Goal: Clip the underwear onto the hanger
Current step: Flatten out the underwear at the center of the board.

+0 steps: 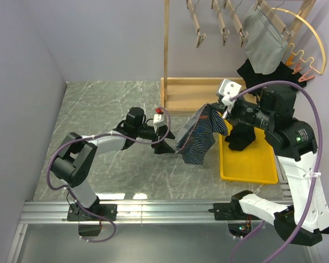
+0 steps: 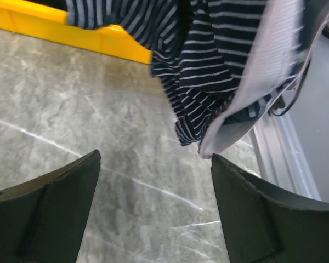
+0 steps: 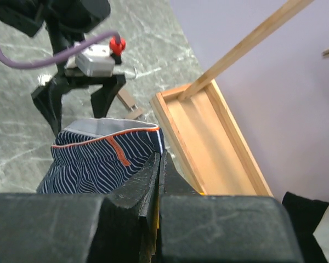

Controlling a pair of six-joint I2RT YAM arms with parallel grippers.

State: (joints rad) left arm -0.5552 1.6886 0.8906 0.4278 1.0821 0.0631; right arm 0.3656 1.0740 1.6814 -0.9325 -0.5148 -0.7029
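The underwear (image 1: 199, 136) is navy with thin white stripes, a pale waistband and orange trim. It hangs over the table from my right gripper (image 1: 220, 114), which is shut on its upper corner (image 3: 160, 158); the cloth (image 3: 96, 164) drapes just beyond the jaws. My left gripper (image 1: 165, 144) stands open at the left of the hanging cloth, not touching it. In the left wrist view the lower corner of the waistband dangles just ahead of the right fingertip (image 2: 263, 208), and the left gripper (image 2: 156, 164) holds nothing. Wooden clip hangers (image 1: 198, 26) hang at the top.
A grey garment (image 1: 263, 38) is clipped on the rack at the upper right. The rack's wooden base (image 1: 197, 94) stands behind the grippers. A yellow tray (image 1: 249, 172) with dark clothes (image 1: 241, 138) sits at the right. Grey walls close the left and back.
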